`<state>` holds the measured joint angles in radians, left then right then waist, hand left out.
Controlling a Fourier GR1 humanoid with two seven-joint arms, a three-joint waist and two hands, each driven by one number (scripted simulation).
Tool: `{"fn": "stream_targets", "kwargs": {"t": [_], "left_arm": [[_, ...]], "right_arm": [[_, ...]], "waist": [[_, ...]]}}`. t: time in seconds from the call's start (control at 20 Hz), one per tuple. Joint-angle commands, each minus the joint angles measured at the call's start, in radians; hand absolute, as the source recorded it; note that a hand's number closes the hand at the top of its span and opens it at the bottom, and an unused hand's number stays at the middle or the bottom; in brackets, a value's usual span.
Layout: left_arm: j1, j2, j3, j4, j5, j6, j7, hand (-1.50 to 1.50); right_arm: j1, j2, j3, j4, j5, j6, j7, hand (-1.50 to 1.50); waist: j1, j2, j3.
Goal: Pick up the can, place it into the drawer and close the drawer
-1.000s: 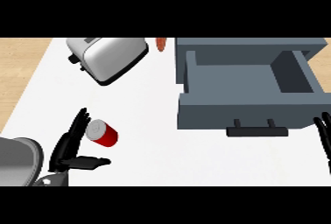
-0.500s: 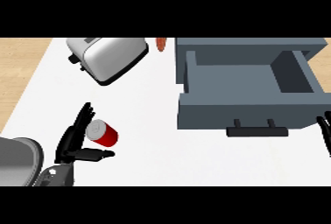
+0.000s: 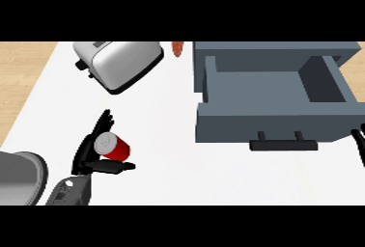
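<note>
- Since the earlier frames, your left hand (image 3: 91, 152) has crept in on the can (image 3: 113, 146): the long fingers (image 3: 102, 124) now run up its left side and the thumb has come under its lower edge.
- Your fingers are still open around the can, thumb below and fingers beside it, and they do not look clamped on it yet.
- You can see the can standing upright on the white desk (image 3: 171, 164), silver end facing up and red body to the right, at the lower left, well apart from the drawer (image 3: 274, 103).
- Your right hand (image 3: 358, 144) only shows as a dark sliver at the right edge; you cannot tell how its fingers stand.
- You have the drawer pulled open already, with nothing visible inside it and its handle (image 3: 284, 144) facing you.
- My read: you are still early. Finishing the grasp, lifting, carrying across, dropping it in, and closing the drawer all remain.
- Behind, a toaster (image 3: 118, 62) sits clear of your likely path.
</note>
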<state>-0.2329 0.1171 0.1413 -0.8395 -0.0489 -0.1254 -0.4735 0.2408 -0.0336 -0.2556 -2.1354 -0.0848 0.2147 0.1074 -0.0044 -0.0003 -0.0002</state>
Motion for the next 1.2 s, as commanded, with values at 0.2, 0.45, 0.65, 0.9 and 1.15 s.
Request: {"fn": "stream_targets", "kwargs": {"t": [0.2,0.45,0.65,0.9,1.15], "left_arm": [[-0.105,-0.002,-0.006,0.029,0.012,-0.012,0.047,1.50],[-0.095,-0.039,-0.011,0.028,0.049,-0.051,0.012,1.50],[-0.023,-0.075,-0.055,-0.090,0.059,-0.062,0.080,1.50],[-0.019,-0.070,-0.080,-0.190,0.073,-0.084,0.113,1.50],[-0.055,-0.025,0.092,-0.190,0.155,0.059,0.136,1.50]], "right_arm": [[0.017,0.031,0.051,-0.097,0.028,-0.035,0.079,-1.50],[0.039,0.017,-0.001,-0.084,-0.031,-0.004,0.049,-1.50],[-0.013,0.012,-0.017,0.021,-0.021,-0.006,-0.012,-1.50],[0.014,-0.005,-0.066,0.020,-0.055,0.030,-0.034,-1.50],[0.006,0.013,-0.020,-0.044,-0.034,-0.018,0.021,-1.50]], "waist": [[-0.001,0.000,0.000],[0.000,-0.001,0.000],[0.005,-0.001,0.001],[0.003,-0.001,0.000],[0.007,0.000,0.000]]}}
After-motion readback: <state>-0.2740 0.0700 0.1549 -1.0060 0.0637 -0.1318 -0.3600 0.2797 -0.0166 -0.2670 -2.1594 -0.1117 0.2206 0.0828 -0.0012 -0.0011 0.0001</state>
